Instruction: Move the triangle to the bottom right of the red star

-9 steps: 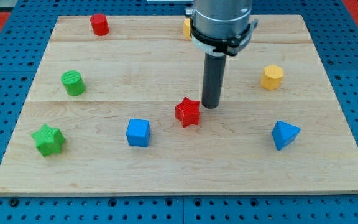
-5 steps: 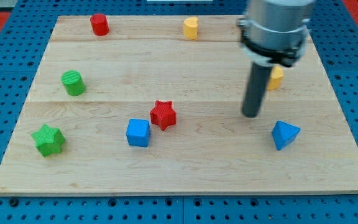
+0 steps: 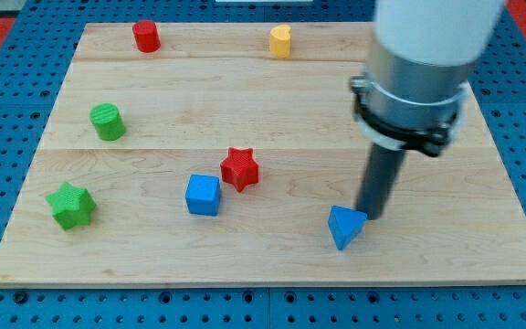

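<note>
The blue triangle (image 3: 345, 226) lies near the board's bottom edge, right of centre. The red star (image 3: 240, 168) sits up and to its left, near the board's middle. My tip (image 3: 369, 216) touches or nearly touches the triangle's upper right side. The rod rises from there to the arm's grey body, which covers part of the board's right side.
A blue cube (image 3: 203, 195) sits just lower left of the red star. A green star (image 3: 71, 205) is at the left, a green cylinder (image 3: 108, 122) above it. A red cylinder (image 3: 146, 37) and a yellow block (image 3: 281, 41) are at the top edge of the wooden board (image 3: 153, 265).
My tip moved right from beside the red star, which slid left, then came toward the board's bottom edge. The blue triangle has moved left and down from the right edge. The arm now hides the yellow hexagon.
</note>
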